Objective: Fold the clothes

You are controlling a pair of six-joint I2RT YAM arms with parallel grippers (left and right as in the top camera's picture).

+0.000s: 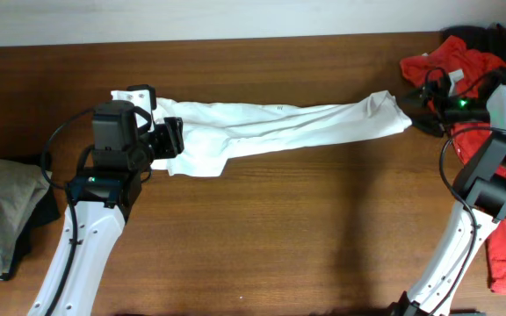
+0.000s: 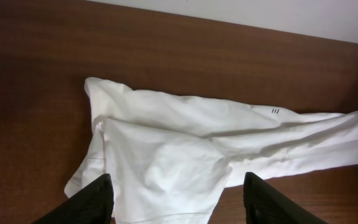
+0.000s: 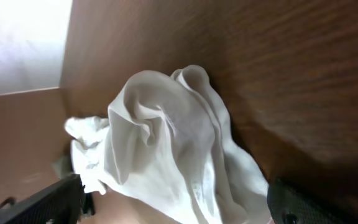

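Bunched white T-shirt (image 3: 166,137), right gripper (image 3: 176,200) spread around it, brown table (image 3: 291,68)

Soft matt cloth T-shirt (image 1: 279,127); wooden table (image 1: 279,228)

Lit evenly and fairly brightly from above, with no hard glare. In the overhead view, sharp throughout; soft shadows only, hugging the white T-shirt (image 1: 306,123) and falling as a faint dark band across the desk (image 1: 262,237). From the left wrist, a little soft, cloth nearly washed out, folds shaded grey, jaws dark and blurred at the bottom edge. From the right wrist, close and hazy: wood grain smeared, upper left corner blown out pale.
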